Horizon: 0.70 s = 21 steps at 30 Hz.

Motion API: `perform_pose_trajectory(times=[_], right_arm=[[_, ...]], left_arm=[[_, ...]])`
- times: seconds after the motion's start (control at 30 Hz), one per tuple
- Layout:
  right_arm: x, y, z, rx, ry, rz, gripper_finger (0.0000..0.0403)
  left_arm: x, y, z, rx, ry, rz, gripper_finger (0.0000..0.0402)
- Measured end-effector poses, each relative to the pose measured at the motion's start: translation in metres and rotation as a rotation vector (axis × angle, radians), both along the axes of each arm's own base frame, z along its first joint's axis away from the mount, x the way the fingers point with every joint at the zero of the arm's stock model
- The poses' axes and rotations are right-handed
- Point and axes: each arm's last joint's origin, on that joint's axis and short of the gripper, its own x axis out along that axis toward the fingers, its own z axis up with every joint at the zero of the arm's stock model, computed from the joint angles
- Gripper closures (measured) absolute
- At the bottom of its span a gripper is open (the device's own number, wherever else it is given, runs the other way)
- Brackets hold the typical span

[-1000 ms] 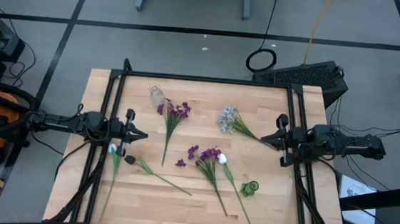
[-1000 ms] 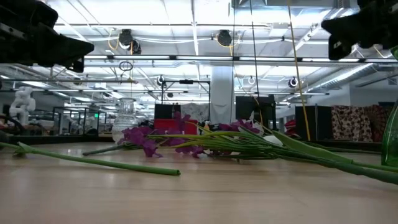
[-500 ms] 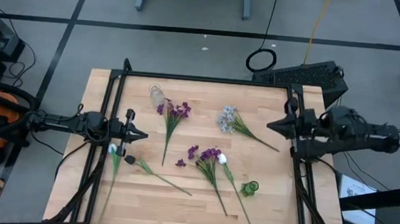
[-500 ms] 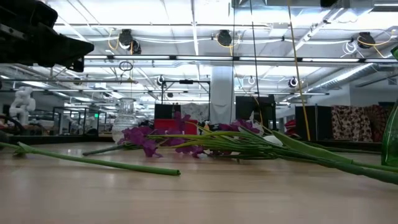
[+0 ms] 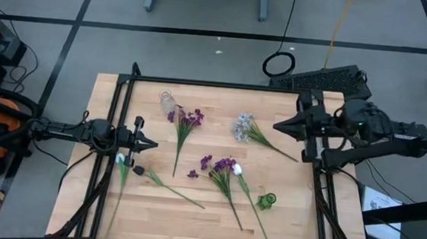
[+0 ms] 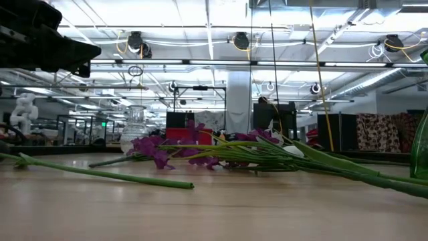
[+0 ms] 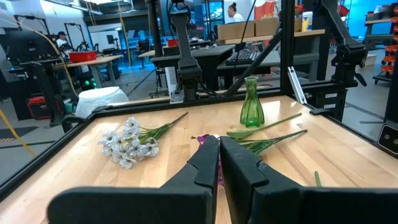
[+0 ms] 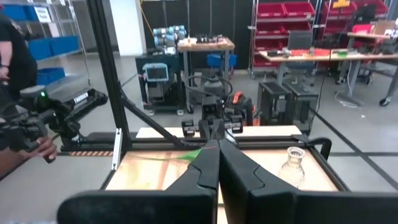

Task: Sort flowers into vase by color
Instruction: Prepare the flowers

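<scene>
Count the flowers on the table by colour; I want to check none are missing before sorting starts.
Purple bunches: 2
White buds: 2
Grey-blue clusters: 1
Stem, bloom colour unclear: 1
Total: 6

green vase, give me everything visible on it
The green vase is small, translucent green, glass by its look: a bulbous body, a narrow neck and a flared lip. It stands upright and empty on the wooden table, toward the right front in the high view. Long green flower stems lie beside its base; contact cannot be told. Neither gripper is near it.
</scene>
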Motion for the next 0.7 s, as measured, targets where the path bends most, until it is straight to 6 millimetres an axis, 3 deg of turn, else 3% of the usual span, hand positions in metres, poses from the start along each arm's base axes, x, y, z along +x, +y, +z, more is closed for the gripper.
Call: perform_pose_trajectory(times=[0.4,0.7], right_arm=[[0.025,0.002,-0.028,-0.085,0.148,0.013,0.0403],[0.037,0.001,-0.090,-0.033,0.273,-0.079,0.0403]], left_arm=[[0.000,0.000,0.001,-0.003,-0.012,0.001,0.0378],[0.000,0.001,0.003,-0.005,-0.031,0.045,0.0378]])
